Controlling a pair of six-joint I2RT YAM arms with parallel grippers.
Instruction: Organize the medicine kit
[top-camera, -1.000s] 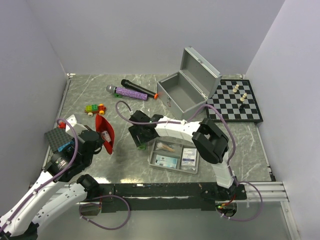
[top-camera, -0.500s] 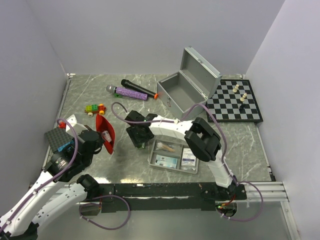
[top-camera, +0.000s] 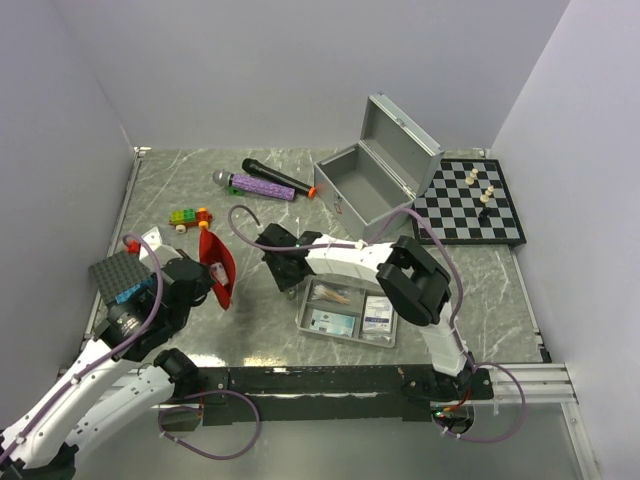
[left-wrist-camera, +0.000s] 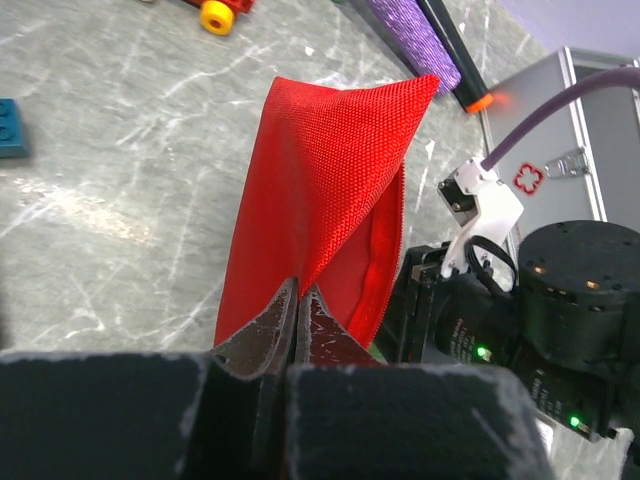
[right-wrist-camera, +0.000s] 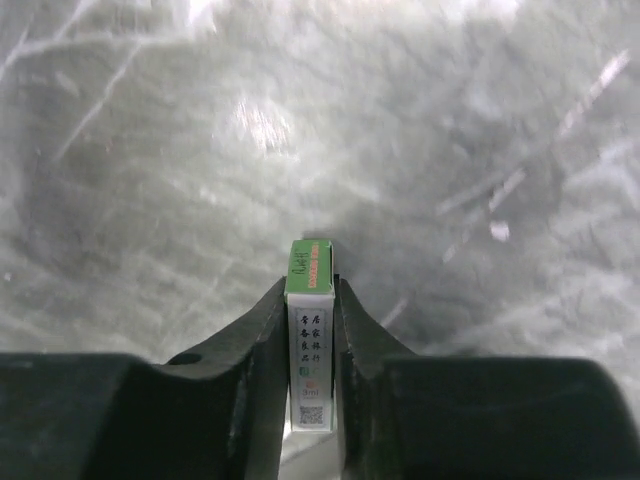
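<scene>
The silver-grey metal case (top-camera: 372, 180) stands open at the back, lid up. Its grey divided tray (top-camera: 349, 312) lies at the front centre with small packets in it. My left gripper (left-wrist-camera: 298, 300) is shut on an edge of the red pouch (left-wrist-camera: 320, 200) and holds it up at the left, its mouth open; the pouch also shows in the top view (top-camera: 217, 266). My right gripper (right-wrist-camera: 311, 292) is shut on a small green-and-white medicine box (right-wrist-camera: 310, 335), above the marble table (right-wrist-camera: 150, 150), just left of the tray and right of the pouch.
A purple microphone, a black one and a small block toy car (top-camera: 189, 216) lie at the back left. A dark studded plate (top-camera: 120, 276) sits by the left arm. The chessboard (top-camera: 472, 202) with several pieces lies at the right, next to the case.
My right gripper has just closed on the small box. My left gripper has shifted the red pouch slightly to the right.
</scene>
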